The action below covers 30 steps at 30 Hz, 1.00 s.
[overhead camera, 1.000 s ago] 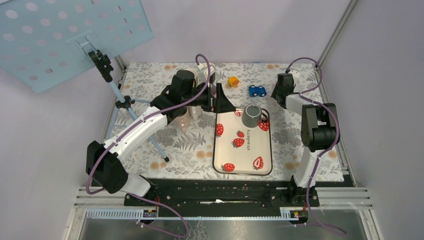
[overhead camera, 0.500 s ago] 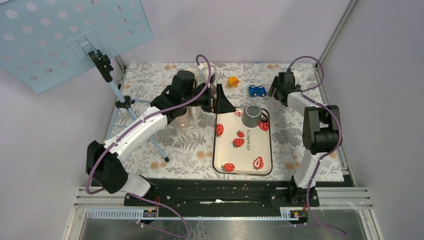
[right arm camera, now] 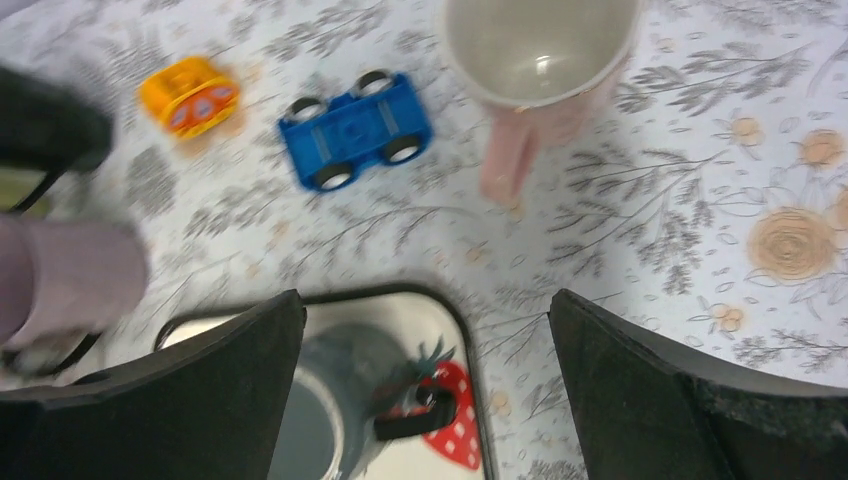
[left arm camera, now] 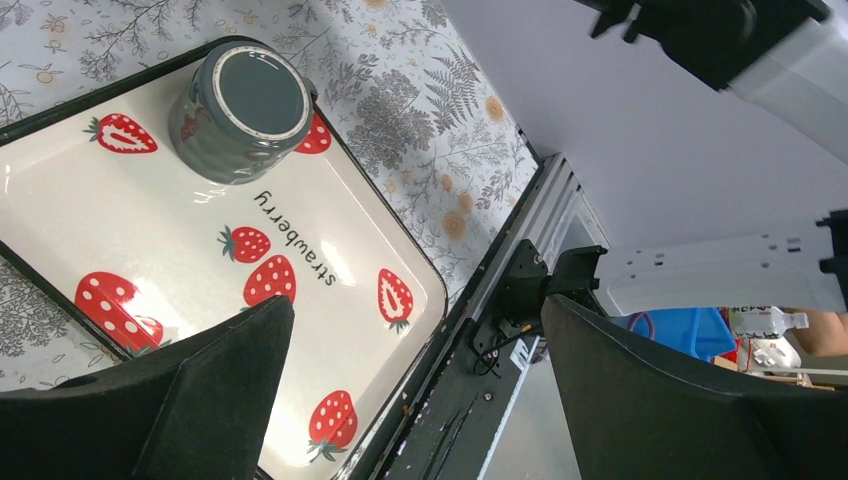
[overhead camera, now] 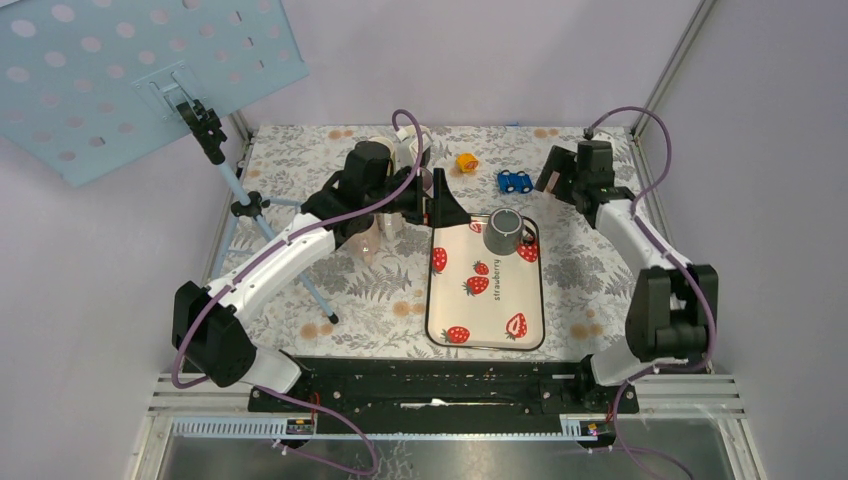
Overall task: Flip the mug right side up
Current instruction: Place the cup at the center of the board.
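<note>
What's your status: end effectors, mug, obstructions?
Left end effector open, empty, at tray edge. Right end effector open, empty. Mug upside down, tray's far corner. Toy car, pink cup off tray.

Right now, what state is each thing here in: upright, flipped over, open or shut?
grey mug: upside down, base up, standing on the strawberry tray.
pink mug: upright, mouth up, empty.
blue toy car: upside down.
left hand: open, holding nothing.
right hand: open, holding nothing.
</note>
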Motion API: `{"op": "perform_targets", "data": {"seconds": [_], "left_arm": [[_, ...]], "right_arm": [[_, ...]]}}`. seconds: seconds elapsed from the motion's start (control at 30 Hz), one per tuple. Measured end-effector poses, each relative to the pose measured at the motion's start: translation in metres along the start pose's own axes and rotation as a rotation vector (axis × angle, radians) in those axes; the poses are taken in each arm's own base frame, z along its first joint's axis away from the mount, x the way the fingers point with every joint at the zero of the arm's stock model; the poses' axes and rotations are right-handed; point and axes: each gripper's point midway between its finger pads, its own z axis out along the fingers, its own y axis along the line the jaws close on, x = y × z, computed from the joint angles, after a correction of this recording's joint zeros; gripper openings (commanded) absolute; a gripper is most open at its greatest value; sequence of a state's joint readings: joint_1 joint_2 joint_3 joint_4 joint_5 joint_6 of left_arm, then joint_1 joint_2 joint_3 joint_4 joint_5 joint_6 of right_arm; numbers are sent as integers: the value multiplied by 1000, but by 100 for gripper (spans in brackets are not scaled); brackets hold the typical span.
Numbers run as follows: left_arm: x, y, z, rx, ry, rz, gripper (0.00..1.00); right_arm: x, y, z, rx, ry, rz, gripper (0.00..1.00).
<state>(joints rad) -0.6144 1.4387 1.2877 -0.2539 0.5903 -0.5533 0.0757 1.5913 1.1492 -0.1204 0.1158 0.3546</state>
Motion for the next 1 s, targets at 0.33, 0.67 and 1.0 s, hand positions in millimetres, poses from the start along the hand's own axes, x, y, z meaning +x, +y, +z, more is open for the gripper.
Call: {"op": "perform_targets", "data": {"seconds": [0.33,0.67,1.0], "left_arm": [[3,4,-1,-22,8,-4,99],[1,-1,-8,-21,-4,10,99],[-1,-4,-11,-17,-11,15,99]], "right_arm": [[26,56,-29,-350,79,-110,100],[88,86,-20,-427,221,-213,100],[126,92,-31,-382,296,-168,100]]}}
